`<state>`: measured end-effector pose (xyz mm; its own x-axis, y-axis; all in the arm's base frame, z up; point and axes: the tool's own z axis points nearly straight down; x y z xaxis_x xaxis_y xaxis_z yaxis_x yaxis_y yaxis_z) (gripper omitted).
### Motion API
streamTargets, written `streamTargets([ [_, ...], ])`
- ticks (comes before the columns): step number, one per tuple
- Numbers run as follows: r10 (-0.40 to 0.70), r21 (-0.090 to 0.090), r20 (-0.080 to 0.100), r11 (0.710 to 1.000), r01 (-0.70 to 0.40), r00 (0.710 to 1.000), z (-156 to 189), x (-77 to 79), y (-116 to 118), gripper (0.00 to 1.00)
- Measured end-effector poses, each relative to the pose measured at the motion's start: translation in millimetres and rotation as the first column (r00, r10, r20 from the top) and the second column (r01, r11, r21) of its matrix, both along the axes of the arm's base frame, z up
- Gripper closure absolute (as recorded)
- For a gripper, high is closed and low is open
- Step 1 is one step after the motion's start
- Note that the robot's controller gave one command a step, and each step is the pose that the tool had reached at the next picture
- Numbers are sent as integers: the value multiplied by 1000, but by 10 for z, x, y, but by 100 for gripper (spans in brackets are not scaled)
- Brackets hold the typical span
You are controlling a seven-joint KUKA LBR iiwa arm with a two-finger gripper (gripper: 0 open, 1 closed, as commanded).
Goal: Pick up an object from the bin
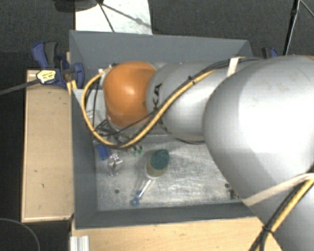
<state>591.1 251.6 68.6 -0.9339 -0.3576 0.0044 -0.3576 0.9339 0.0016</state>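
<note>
Camera view: claw [113, 159] state can't tell; nr it, dark-green round cap [158, 160] w/ pale base.

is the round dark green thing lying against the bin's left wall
No, the round dark green thing lies out on the bin floor, clearly apart from the left wall.

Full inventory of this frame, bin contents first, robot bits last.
bin: 1, grey metal, centre of view
round-headed thing: 1, dark teal with pale rim, mid floor
clear stick: 1, see-through with blue tip, front floor, next to the teal thing
silvery piece: 1, metallic, floor near left wall
blue piece: 1, blue, by left wall
arm: 1, silver-grey, reaching in from right
wrist cover: 1, orange, over bin's rear left
cables: several, yellow and black, looping under the cover
</note>
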Motion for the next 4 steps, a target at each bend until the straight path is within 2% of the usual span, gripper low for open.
streamTargets([
  [1,-5,0,1,1000,5,1000,8,1,1,0],
  [2,-10,2,7,1000,10,1000,25,15,6,100],
  [3,-15,6,16,1000,15,1000,1130,42,17,100],
  [4,-20,4,11,1000,20,1000,1159,55,19,100],
])
